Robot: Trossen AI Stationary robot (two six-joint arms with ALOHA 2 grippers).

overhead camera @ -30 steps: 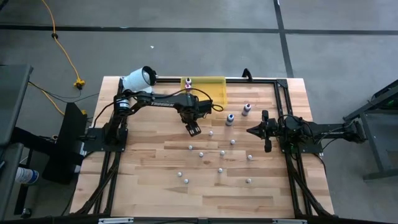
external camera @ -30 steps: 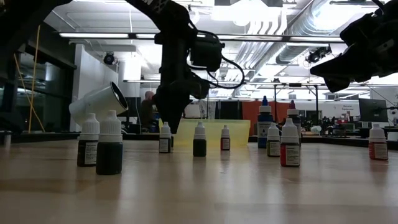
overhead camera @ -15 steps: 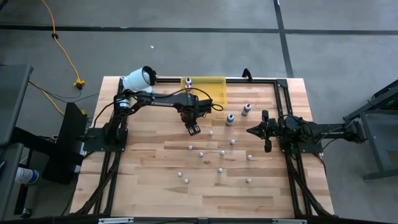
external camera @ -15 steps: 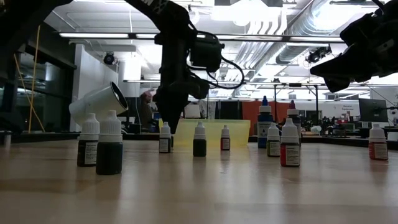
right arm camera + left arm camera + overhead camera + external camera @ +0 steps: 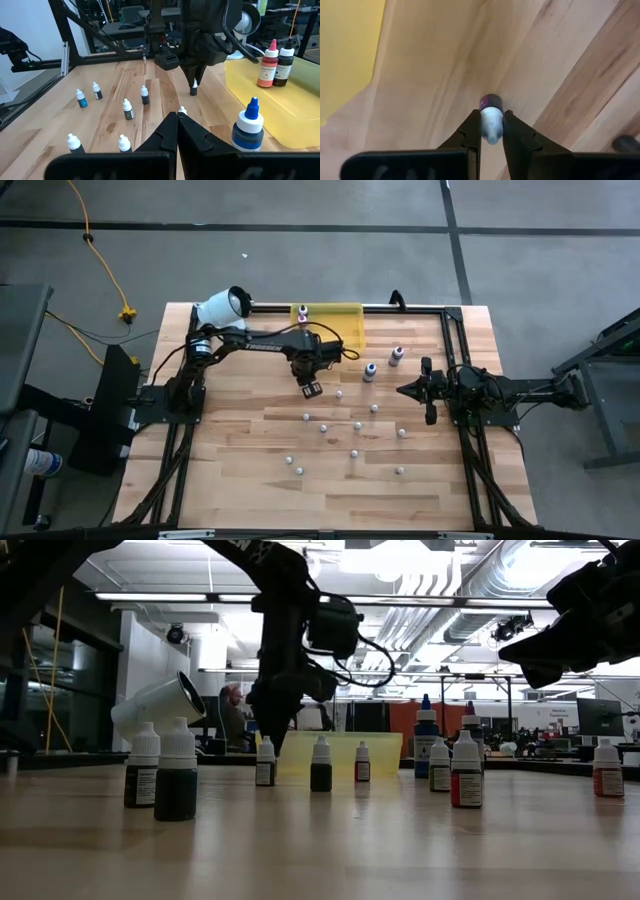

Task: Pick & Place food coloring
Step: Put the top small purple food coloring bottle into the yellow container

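Several small food coloring bottles (image 5: 355, 425) stand upright on the wooden table. My left gripper (image 5: 310, 390) points down over one of them, a dark-bodied dropper bottle with a white cap (image 5: 491, 122), and is shut on it. The same bottle (image 5: 265, 765) stands under the gripper in the low view, and the bottle (image 5: 194, 90) also shows in the right wrist view. My right gripper (image 5: 405, 390) hovers shut at the table's right side, touching nothing. My left gripper pinches the bottle's white cap (image 5: 491, 119) between its two fingers, one on each side. The fingers come from above, pointing down. The bottle stands upright with its base on the table.
A translucent yellow tray (image 5: 335, 322) lies at the far edge with two bottles (image 5: 277, 61) standing in its left end. A white cylinder (image 5: 222, 305) lies at the far left. Two taller bottles (image 5: 383, 363) stand between the arms. Black frame rails (image 5: 455, 350) border the table.
My left gripper's fingers have shut in on the bottle's cap while the hand stayed in place. The bottle has kept standing where it was.
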